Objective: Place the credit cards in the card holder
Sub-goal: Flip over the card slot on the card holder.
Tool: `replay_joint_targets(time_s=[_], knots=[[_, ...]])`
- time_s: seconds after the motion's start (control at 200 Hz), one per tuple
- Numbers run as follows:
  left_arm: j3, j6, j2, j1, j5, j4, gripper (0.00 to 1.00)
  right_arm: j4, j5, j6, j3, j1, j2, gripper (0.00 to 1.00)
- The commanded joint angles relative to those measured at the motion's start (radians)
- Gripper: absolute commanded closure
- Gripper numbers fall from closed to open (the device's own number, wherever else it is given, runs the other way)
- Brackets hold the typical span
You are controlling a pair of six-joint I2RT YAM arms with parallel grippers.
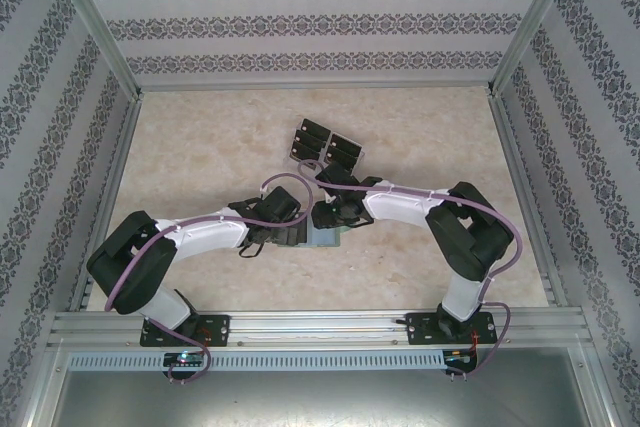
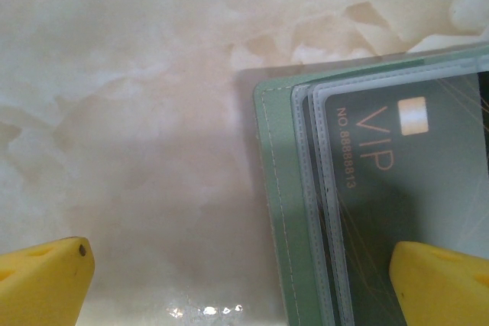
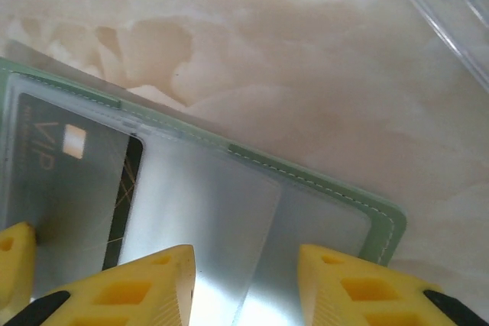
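The card holder [image 2: 275,211] lies open, one credit card [image 2: 382,188] sleeved inside it. Above it the left gripper [image 2: 243,276] gapes wide and the right gripper [image 3: 244,280] stands half open, both empty. A yellow fingertip [image 2: 439,284] could snag a sleeve [image 3: 199,196] and drag the holder.

**Around the Work: Table, Tray, Walls**

A marbled beige table top [image 1: 200,137] spreads out ahead of the left gripper [image 2: 241,269] and to its left, bare and glossy, with a few bright glints close beneath it. Ahead of the right gripper [image 3: 244,265] and off to its right, the edge of a clear plastic tray [image 3: 447,17] crosses the corner. Patterned wallpaper walls [image 1: 320,17] stand well beyond both grippers on three sides. Aluminium rails [image 1: 320,325] run behind them, along the near edge.
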Motion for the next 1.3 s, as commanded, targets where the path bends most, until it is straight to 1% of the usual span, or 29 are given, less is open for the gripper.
replay_joint_targets(time_s=[0.0, 0.22, 0.275, 0.35, 0.719, 0.814, 1.049, 1.294], knots=[[0.002, -0.015, -0.006, 0.009, -0.018, -0.013, 0.00, -0.006, 0.050, -0.027, -0.016, -0.005, 0.003, 0.58], [0.003, -0.014, -0.006, 0.009, -0.017, -0.012, 0.00, 0.002, 0.036, -0.025, -0.024, -0.001, 0.019, 0.53], [0.003, -0.014, -0.005, 0.009, -0.017, -0.012, 0.00, 0.008, 0.022, -0.023, -0.024, 0.002, 0.025, 0.54], [0.003, -0.016, -0.007, 0.009, -0.016, -0.013, 0.00, 0.017, 0.004, -0.017, -0.022, 0.005, 0.030, 0.57], [0.001, -0.018, -0.009, 0.009, -0.015, -0.015, 0.00, 0.116, -0.176, 0.049, -0.037, 0.007, 0.044, 0.59], [0.000, -0.019, -0.013, 0.009, -0.017, -0.016, 0.00, 0.123, -0.182, 0.058, -0.039, 0.008, 0.034, 0.62], [0.005, -0.017, -0.013, 0.009, -0.015, -0.017, 0.00, 0.109, -0.174, 0.063, -0.044, 0.006, -0.023, 0.62], [0.007, -0.016, -0.008, 0.009, -0.014, -0.015, 0.00, 0.124, -0.201, 0.099, -0.042, 0.006, -0.068, 0.59]])
